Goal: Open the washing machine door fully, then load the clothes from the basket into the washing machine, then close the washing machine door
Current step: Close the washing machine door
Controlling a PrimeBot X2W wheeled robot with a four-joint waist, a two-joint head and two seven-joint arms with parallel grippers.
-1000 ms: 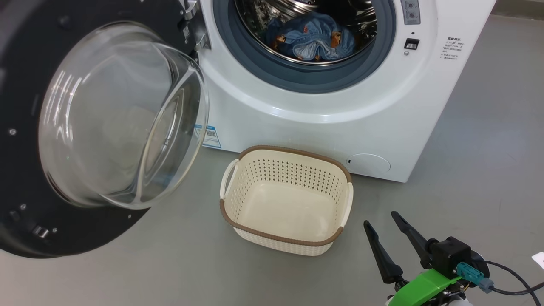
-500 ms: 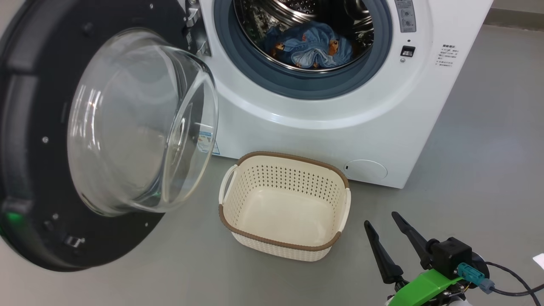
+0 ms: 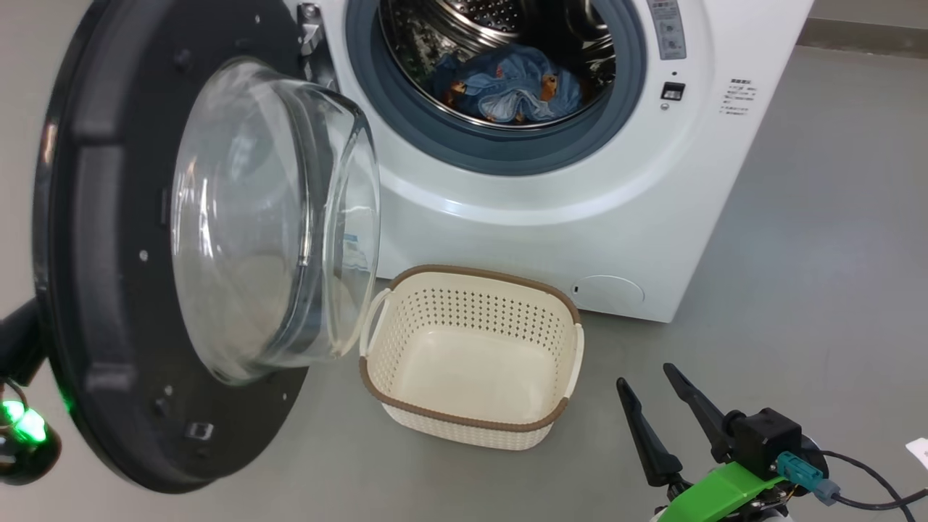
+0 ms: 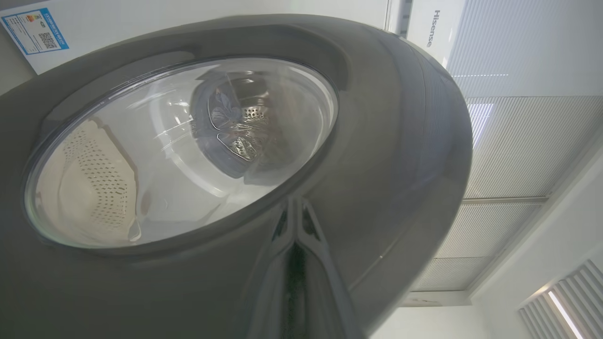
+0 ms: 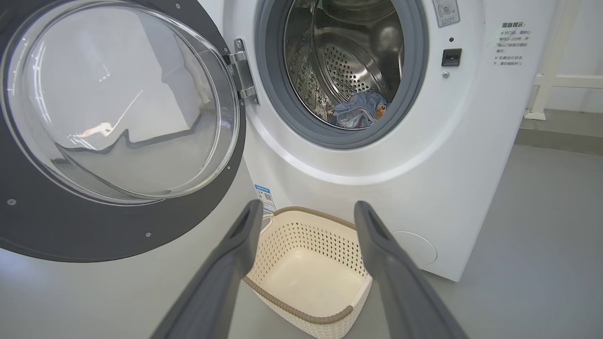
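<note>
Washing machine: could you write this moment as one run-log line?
clothes: in drum | basket: empty | door: open | left gripper: shut, at door's outside | right gripper: open, empty

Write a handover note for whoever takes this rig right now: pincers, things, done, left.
Left pincer shut, tips at the outer face of the washing machine door, which stands open.
Right pincer open, empty, above the floor beside the basket.
Clothes lie inside the washing machine; basket empty.
Done: door opened, loading. Left: close the door.
</note>
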